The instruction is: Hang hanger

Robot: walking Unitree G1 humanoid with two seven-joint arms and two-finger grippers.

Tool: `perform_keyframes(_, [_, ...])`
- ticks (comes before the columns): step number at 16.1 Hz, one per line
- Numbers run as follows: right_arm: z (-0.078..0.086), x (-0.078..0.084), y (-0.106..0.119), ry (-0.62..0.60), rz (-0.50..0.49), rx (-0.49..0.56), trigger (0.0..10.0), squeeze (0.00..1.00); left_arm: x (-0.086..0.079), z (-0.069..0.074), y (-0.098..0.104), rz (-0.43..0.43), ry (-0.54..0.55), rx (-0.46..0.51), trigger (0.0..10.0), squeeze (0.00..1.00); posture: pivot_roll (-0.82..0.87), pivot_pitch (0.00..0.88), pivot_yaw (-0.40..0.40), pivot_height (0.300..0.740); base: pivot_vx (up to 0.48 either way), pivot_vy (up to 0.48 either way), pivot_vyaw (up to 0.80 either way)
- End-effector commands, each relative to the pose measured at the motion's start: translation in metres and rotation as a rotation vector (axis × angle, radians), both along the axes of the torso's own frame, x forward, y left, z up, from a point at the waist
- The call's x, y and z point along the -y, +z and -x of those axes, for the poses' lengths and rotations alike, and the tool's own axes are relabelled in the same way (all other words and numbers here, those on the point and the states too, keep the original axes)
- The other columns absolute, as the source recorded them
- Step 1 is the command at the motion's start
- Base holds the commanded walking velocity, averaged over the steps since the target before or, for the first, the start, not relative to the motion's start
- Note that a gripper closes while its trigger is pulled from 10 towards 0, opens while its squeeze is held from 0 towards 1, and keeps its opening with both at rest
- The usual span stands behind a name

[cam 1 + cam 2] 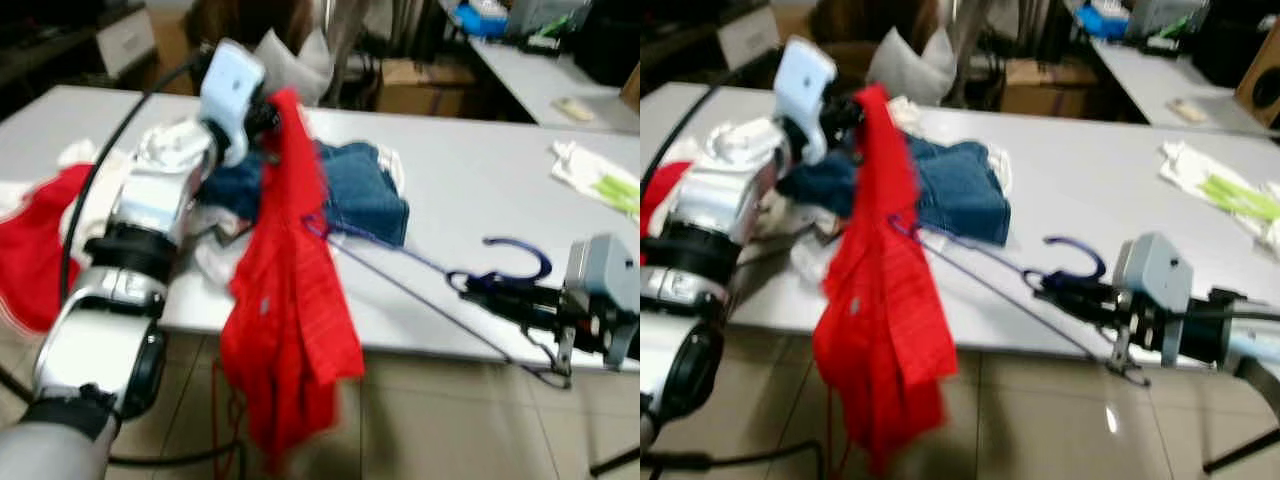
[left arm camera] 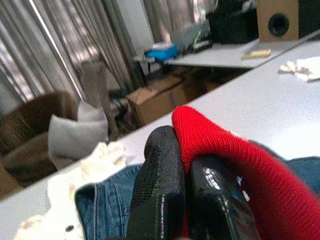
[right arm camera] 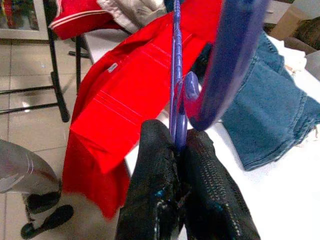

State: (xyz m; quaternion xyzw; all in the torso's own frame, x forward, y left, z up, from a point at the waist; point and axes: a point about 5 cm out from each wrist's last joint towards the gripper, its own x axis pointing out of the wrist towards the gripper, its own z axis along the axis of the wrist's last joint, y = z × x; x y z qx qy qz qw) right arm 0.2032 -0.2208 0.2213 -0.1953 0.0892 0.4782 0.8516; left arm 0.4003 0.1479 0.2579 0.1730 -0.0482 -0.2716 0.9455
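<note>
Right gripper (image 3: 177, 150) has its two black, pebble-textured fingers pinched together on the neck of a thin purple wire hanger (image 1: 420, 262), just below the curved hook, which arcs up and away from the fingertips. From there the hanger's slim arms stretch left across the near edge of a smooth white table (image 1: 480, 190) and run into a red garment (image 1: 290, 300), a ribbed knit cloth with a small white label. Left gripper (image 2: 182, 150), left of centre in the scene, has its glossy black fingers closed on a rounded fold at the top of that garment, holding it up so the cloth hangs in a long drape past the table's near edge toward the tiled floor (image 1: 430, 420). Behind the garment, blue denim jeans (image 1: 365, 190) lie crumpled on the table, with pale cream cloth (image 2: 95, 160) just beyond them. More red cloth with white trim (image 1: 35, 250) sits at the table's left end. A white rag with green print (image 1: 600, 180) lies at the far right of the table. Beyond the table are cardboard boxes (image 2: 160, 97), a grey cushion (image 2: 75, 132) on a brown seat, pleated curtains (image 2: 60, 55) and a second table bearing a wooden speaker (image 2: 277, 20).
</note>
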Motion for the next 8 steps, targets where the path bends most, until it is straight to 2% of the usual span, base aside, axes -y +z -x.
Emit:
perform_keyframes(1, [0.001, 0.003, 0.002, -0.007, -0.001, -0.017, 10.0, 0.0, 0.017, 0.0, 0.017, -0.012, -0.054, 0.069, 10.0, 0.0, -0.13, 0.0, -0.006, 0.74, 0.36, 0.0, 0.0])
perform_keyframes(3, [0.0, -0.005, -0.002, 0.029, -0.005, -0.039, 10.0, 0.0, 0.028, -0.002, 0.024, 0.022, -0.093, 0.084, 10.0, 0.0, -0.14, 0.0, -0.007, 0.74, 0.339, 0.0, 0.0])
perform_keyframes(4, [-0.004, -0.009, -0.007, 0.029, -0.001, -0.044, 10.0, 0.0, 0.029, -0.001, 0.032, 0.069, -0.108, 0.095, 10.0, 0.0, -0.14, 0.0, -0.006, 0.74, 0.266, 0.0, 0.0])
perform_keyframes(6, [-0.014, -0.019, -0.017, 0.042, 0.021, -0.053, 10.0, 0.0, 0.029, 0.006, 0.055, 0.15, -0.168, 0.117, 10.0, 0.0, -0.13, 0.0, -0.015, 0.74, 0.0, 0.0, 0.0])
perform_keyframes(8, [-0.026, -0.023, -0.024, 0.024, 0.056, -0.035, 10.0, 0.0, 0.029, 0.017, 0.07, 0.184, -0.254, 0.124, 10.0, 0.0, -0.12, 0.0, -0.023, 0.74, 0.0, 0.0, 0.0])
